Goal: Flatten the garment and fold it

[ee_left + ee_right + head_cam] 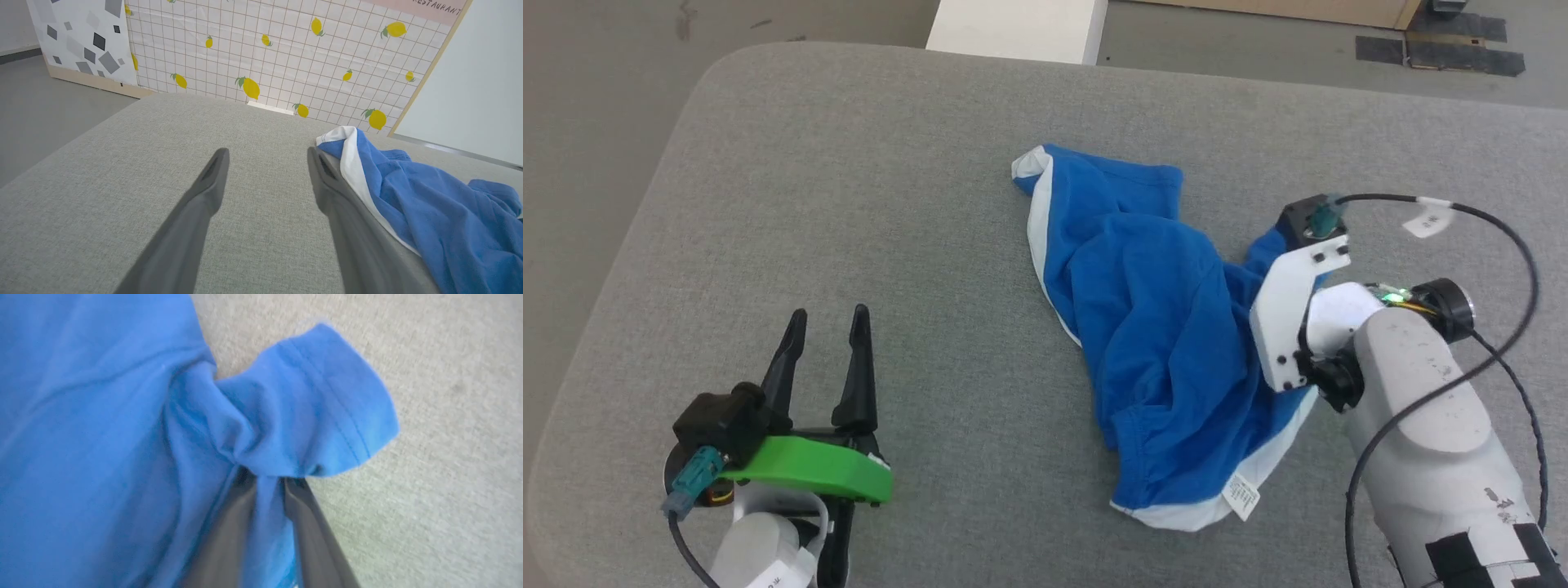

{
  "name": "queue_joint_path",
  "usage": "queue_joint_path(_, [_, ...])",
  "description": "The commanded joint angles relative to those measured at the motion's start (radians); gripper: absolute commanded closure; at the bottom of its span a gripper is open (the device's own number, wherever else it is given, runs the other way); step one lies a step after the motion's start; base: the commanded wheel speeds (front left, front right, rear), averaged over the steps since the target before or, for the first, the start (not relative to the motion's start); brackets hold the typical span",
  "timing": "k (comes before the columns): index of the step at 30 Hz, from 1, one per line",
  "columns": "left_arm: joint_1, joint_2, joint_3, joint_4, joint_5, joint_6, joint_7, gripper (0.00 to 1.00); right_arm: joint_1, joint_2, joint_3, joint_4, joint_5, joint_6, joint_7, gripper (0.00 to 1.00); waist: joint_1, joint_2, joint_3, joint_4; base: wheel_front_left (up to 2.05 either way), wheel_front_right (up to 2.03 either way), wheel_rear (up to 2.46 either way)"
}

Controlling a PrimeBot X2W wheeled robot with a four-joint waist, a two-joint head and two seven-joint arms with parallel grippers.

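Well to the left of the shorts (pixel 1160 327), the left gripper (pixel 830 314) hovers well above the grey padded table (pixel 849 163), fingers spread wide with nothing between them. The shorts lie crumpled in a heap, with white trim down their left edge and a small white label (pixel 1242 495) at their near hem. At the shorts' right edge, the right gripper (pixel 267 479) has its fingers drawn narrow on a bunched fold of blue cloth.

I judge this to be the start of flattening: a first hold on one edge. The next move calls for drawing that fold outward from the heap and giving the left gripper an opposite edge, probably the trimmed one.

The head view gives the whole layout but hides the right fingers under the wrist, while the right wrist view shows the pinch itself. The left wrist view shows the shorts' trimmed corner lying on the table, and a lemon-patterned wall (pixel 253 49) beyond the shorts.
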Motion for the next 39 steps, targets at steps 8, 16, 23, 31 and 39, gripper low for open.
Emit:
queue_joint_path(8, [0.01,-0.017,0.024,0.007,0.023,-0.016,-0.005,0.0,0.122,-0.015,-0.265,-0.195,0.019,-0.002,-0.166,1.0,0.0,0.0,-0.084,-0.07,0.0,0.0,0.0])
queue_joint_path(16, [0.037,-0.028,0.019,0.009,0.034,-0.021,-0.005,0.0,0.467,-0.007,-0.422,-0.394,0.096,-0.002,-0.004,1.0,0.0,0.0,-0.112,-0.117,0.0,0.0,0.0])
queue_joint_path(23, [0.038,-0.032,0.017,0.026,0.017,-0.023,-0.005,0.0,0.524,-0.006,-0.421,-0.479,0.262,-0.002,-0.174,0.0,0.0,0.0,-0.127,-0.142,0.0,0.0,0.0])
queue_joint_path(31, [-0.132,-0.041,-0.09,0.098,-0.122,-0.015,0.302,0.0,0.502,-0.006,-0.43,-0.531,0.29,-0.002,-0.437,0.0,0.0,0.0,-0.122,-0.181,0.0,0.0,0.0])
queue_joint_path(39, [-0.317,-0.036,-0.242,0.215,-0.149,0.041,0.856,0.0,0.494,-0.006,-0.361,-0.533,0.311,-0.002,-0.478,0.0,0.0,0.0,-0.059,-0.296,0.0,0.0,0.0])
